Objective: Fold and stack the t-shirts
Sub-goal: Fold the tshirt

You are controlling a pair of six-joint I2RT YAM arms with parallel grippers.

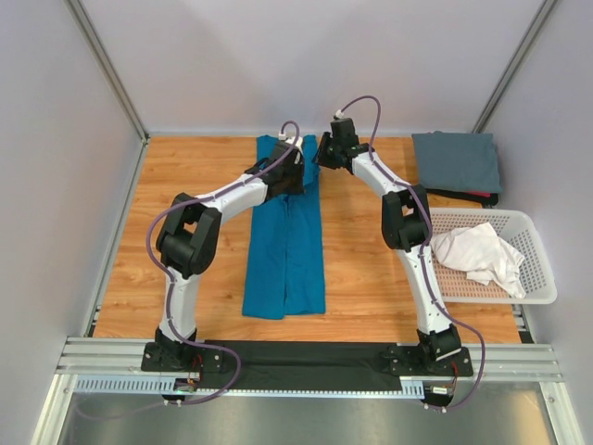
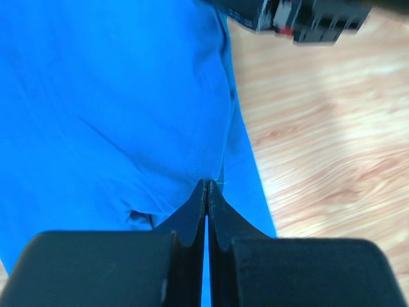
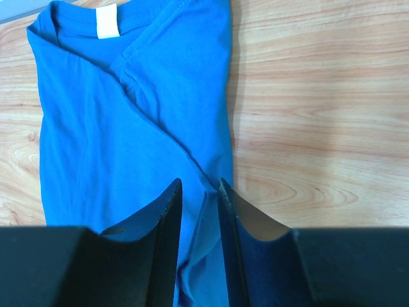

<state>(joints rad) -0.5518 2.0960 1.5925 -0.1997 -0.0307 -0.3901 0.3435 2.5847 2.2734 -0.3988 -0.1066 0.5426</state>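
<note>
Honestly, my left tool (image 2: 208, 184) clenches the blue shirt (image 1: 287, 250) thinly; my right tool (image 3: 199, 185) stands released, so lifting could skew it.

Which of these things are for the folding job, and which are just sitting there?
For the job: blue t-shirt, laid out long; grey t-shirt, folded; white t-shirt, crumpled.
Just lying about: white basket, holding the white one; wooden table.
</note>
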